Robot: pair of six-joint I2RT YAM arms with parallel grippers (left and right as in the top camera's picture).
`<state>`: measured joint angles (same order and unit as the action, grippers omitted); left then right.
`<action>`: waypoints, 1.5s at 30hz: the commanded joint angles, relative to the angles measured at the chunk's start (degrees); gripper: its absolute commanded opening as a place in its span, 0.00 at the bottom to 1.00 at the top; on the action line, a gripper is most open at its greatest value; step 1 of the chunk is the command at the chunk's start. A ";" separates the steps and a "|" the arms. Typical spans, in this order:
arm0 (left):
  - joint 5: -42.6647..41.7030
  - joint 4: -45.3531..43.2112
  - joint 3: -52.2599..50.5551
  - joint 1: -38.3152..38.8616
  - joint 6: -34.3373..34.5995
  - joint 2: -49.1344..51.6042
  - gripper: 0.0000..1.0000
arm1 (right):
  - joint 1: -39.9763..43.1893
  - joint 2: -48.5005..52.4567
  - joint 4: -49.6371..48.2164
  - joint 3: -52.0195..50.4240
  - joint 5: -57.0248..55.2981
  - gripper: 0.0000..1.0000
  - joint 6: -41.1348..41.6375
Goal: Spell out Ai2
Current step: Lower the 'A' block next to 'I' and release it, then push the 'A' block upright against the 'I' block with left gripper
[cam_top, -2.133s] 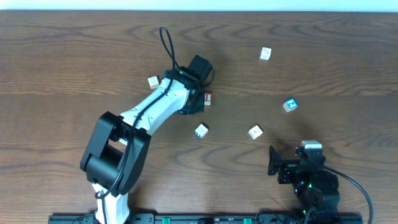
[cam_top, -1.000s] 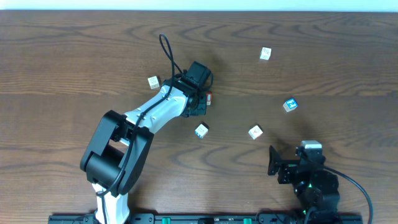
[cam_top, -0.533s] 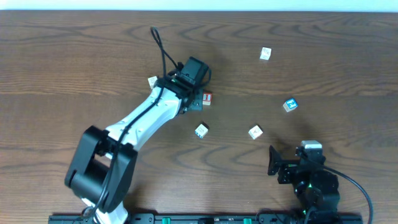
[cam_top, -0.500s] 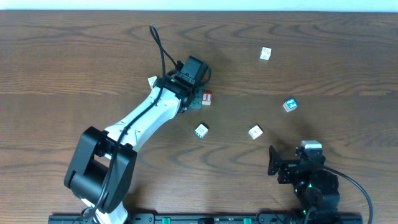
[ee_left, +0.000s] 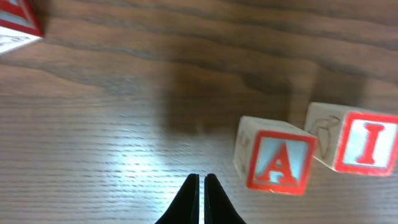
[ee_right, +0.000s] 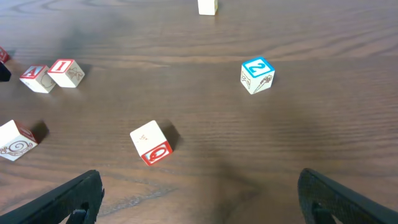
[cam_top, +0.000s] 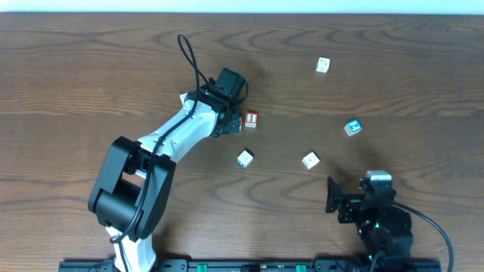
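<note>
In the left wrist view a wooden block with a red A (ee_left: 277, 163) lies right next to a block with a red I (ee_left: 360, 143), with the A on the left. My left gripper (ee_left: 200, 180) is shut and empty, just left of the A block and apart from it. In the overhead view the left gripper (cam_top: 229, 123) covers the A block, and the I block (cam_top: 251, 119) shows beside it. The blue 2 block (cam_top: 352, 128) (ee_right: 257, 75) lies apart at the right. My right gripper (ee_right: 202, 208) is open and empty, raised near the table's front edge.
Other letter blocks lie scattered: one (cam_top: 244, 158) below the I block, one with a red ring (cam_top: 310, 159) (ee_right: 152, 142), one at the far right back (cam_top: 323, 66), and one (cam_top: 184, 97) by the left arm. A red-edged block (ee_left: 15, 22) shows at the left wrist view's corner.
My left gripper has drawn back up and to the left, off the I block, which now shows fully. The right arm has not moved.
</note>
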<state>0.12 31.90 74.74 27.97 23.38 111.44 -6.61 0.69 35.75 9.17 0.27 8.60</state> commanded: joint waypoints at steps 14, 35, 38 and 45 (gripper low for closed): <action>-6.38 2.19 0.09 2.62 1.05 0.57 0.06 | 0.44 -0.37 0.00 -0.33 0.42 0.99 -0.33; -6.10 0.63 -0.76 3.30 1.05 2.23 0.05 | 0.44 -0.37 0.02 -0.33 0.42 0.99 -0.33; -5.84 0.61 -0.76 3.30 1.03 2.29 0.06 | 0.44 -0.37 0.02 -0.33 0.42 0.99 -0.33; -5.70 -0.39 -0.76 3.30 1.05 3.28 0.06 | 0.44 -0.37 0.02 -0.33 0.42 0.99 -0.33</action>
<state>-6.02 31.94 74.48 31.33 24.21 113.19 -6.61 0.69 35.75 9.17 0.27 8.60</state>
